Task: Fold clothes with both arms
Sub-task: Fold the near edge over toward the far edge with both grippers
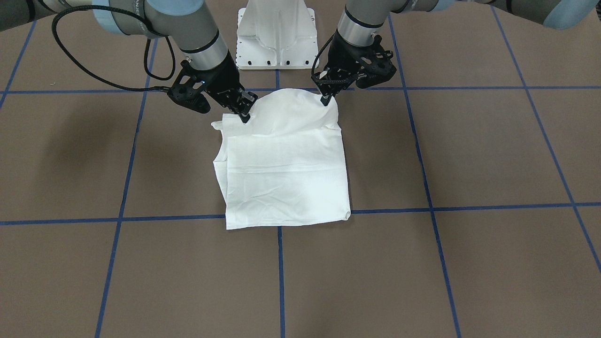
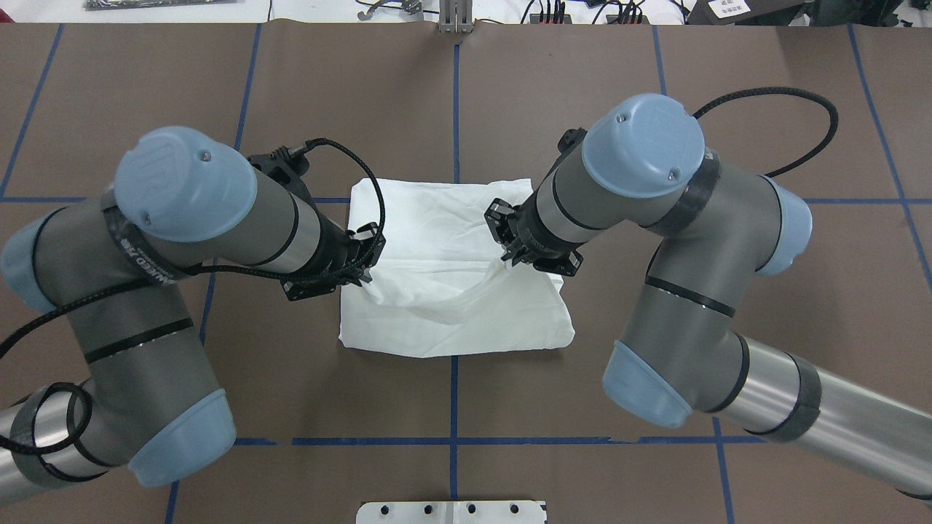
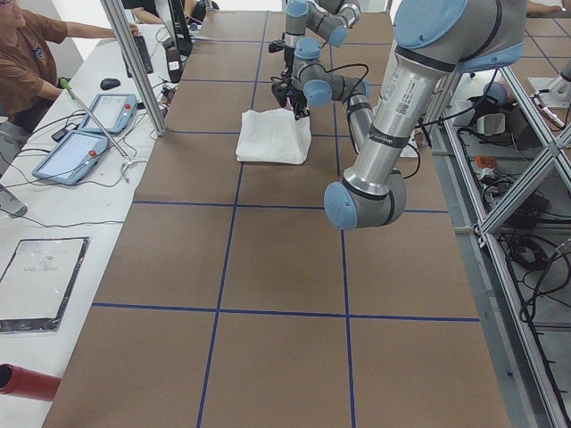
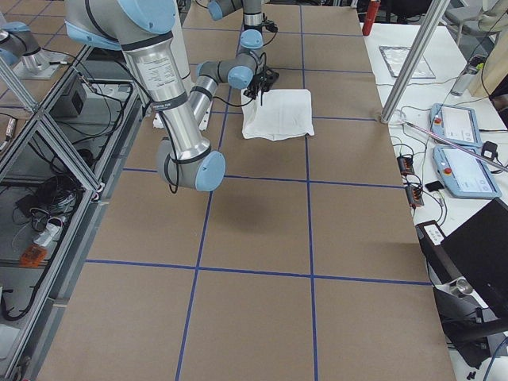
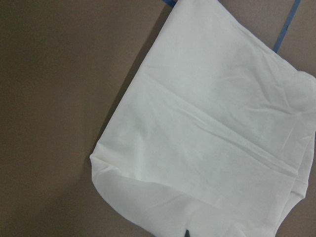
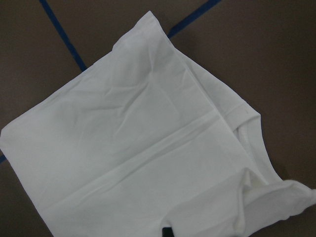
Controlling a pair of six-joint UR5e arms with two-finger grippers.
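Counted: one white shirt (image 1: pixel 286 173) and one brown surface (image 1: pixel 469 155) under it. Two arms were there, a left arm (image 2: pixel 277 233) and a right arm (image 2: pixel 728 211), so there were two grippers too (one to an arm): the left gripper (image 1: pixel 325 99) and the right gripper (image 1: pixel 244 116). One white pedestal base (image 1: pixel 276 37) showed. Off to the side were two tablets, a far tablet (image 3: pixel 109 112) and a near tablet (image 3: pixel 71 156), one mouse (image 3: pixel 110 84), one red cylinder (image 3: pixel 27 382) and at least two people
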